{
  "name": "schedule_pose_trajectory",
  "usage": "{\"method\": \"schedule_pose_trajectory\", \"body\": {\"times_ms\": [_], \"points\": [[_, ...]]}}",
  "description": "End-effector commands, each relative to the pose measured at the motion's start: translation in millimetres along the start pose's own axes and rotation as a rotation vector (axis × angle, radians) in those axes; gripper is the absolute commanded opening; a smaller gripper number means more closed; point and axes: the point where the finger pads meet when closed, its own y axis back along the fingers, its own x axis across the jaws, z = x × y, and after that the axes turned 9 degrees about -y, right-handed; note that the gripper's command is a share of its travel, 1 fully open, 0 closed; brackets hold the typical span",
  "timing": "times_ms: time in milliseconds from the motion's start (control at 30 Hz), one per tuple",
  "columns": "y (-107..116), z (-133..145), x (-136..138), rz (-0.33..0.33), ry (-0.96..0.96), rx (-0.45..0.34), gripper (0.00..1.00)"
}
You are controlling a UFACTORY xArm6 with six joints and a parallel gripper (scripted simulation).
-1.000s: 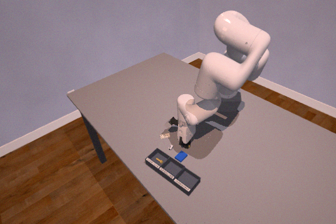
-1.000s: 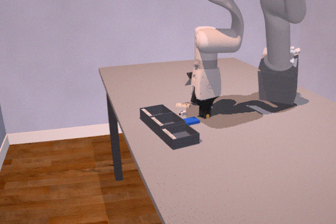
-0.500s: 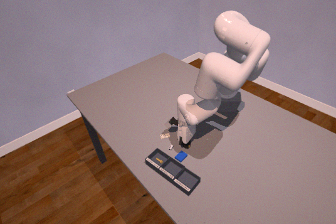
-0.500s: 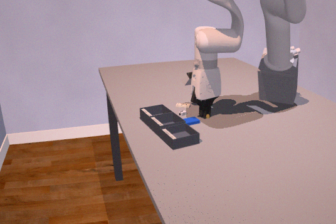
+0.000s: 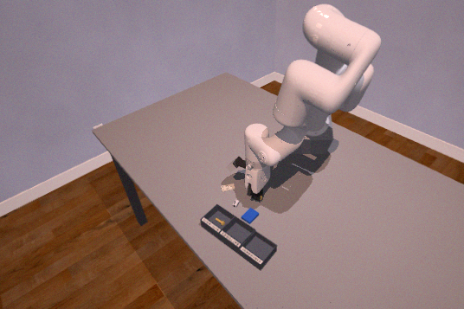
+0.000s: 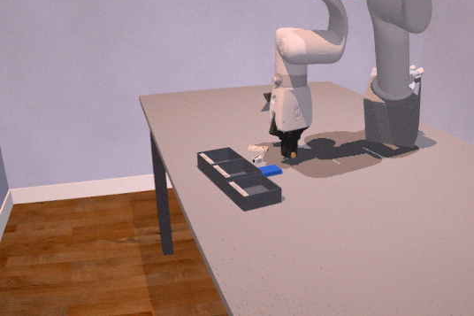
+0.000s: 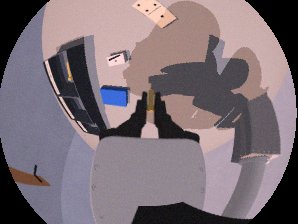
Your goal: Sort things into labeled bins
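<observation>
My gripper (image 5: 255,196) points down, low over the table just behind the bins, and is shut on a small brass-yellow bolt (image 6: 293,154). The bolt also shows between the fingertips in the wrist view (image 7: 152,99). Three dark grey labelled bins (image 5: 237,234) stand in a row near the table's front edge. The end bin holds another yellow bolt (image 5: 219,221). A blue flat block (image 5: 250,215) lies beside the middle bin. A small white thing (image 5: 235,203) and a cream domino (image 5: 227,187) lie left of the gripper. I cannot read the labels.
A dark brown object (image 5: 238,162) is mounted on my hand, partly hidden by it. The table edge runs just in front of the bins (image 6: 239,178). The arm's base (image 6: 391,111) stands at the back right.
</observation>
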Motion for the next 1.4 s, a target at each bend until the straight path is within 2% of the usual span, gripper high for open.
{"method": "schedule_pose_trajectory", "body": {"times_ms": [0,233,867,967,1033,1367], "points": [[14,0,0,0.005,-0.001,-0.002,0.0],[37,0,-1,0.005,-0.001,-0.002,0.0],[40,0,-1,0.004,-0.001,-0.002,0.0],[40,-4,-18,0.004,-0.001,-0.002,0.0],[40,-4,-18,0.004,-0.001,-0.002,0.0],[40,-18,-77,0.004,-0.001,-0.002,0.0]]}}
